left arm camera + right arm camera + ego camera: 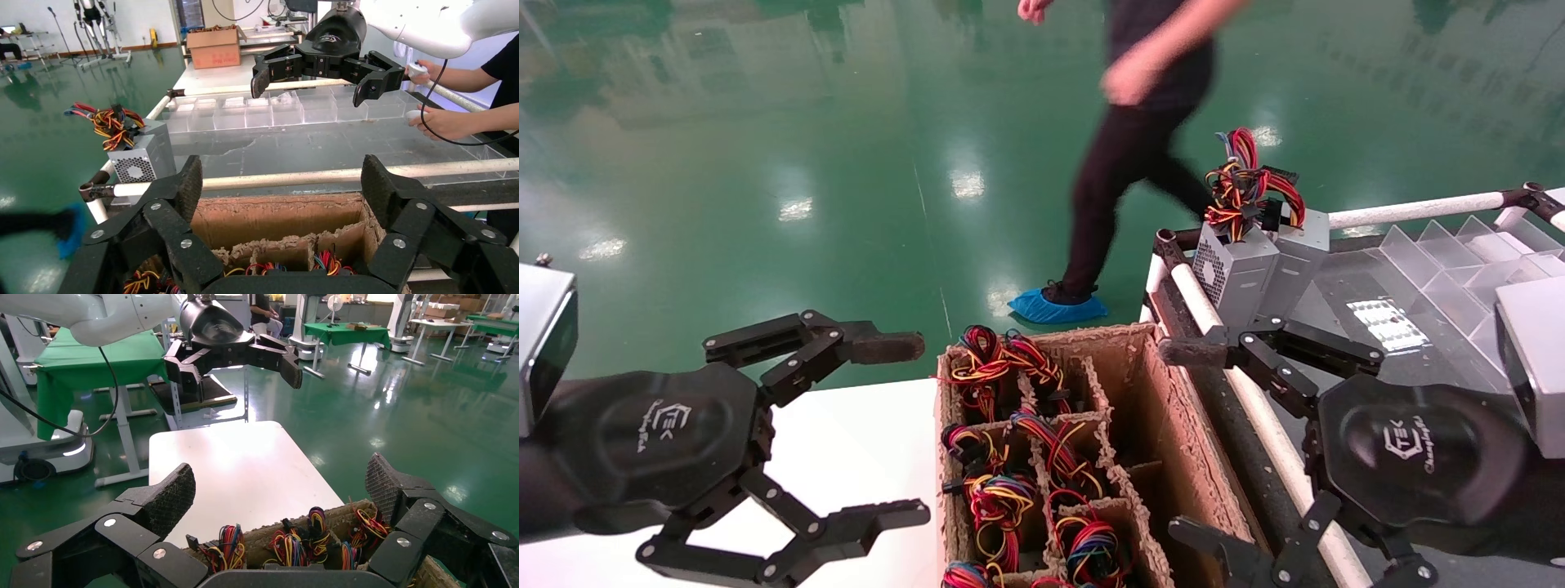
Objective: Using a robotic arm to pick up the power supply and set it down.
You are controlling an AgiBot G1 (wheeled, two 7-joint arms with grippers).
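Observation:
The power supply (1238, 278) is a silver-grey box with a honeycomb vent and a knot of red, yellow and black wires (1246, 184) on top. It stands upright at the far left corner of the clear-topped rack (1344, 302), and shows in the left wrist view too (138, 160). My right gripper (1185, 441) hovers open and empty just in front of it, over the rack's rail. On the left my left gripper (895, 431) hangs open and empty above the white table (846, 441). In the wrist views both grippers (281, 180) (280, 485) face the crate with nothing between their fingers.
A brown cardboard divider crate (1164, 425) sits between the arms, several cells holding wire bundles (1001, 367); its right column looks vacant. Clear plastic dividers (1459, 253) cover the rack's far right. A person (1140, 122) walks past on the green floor behind.

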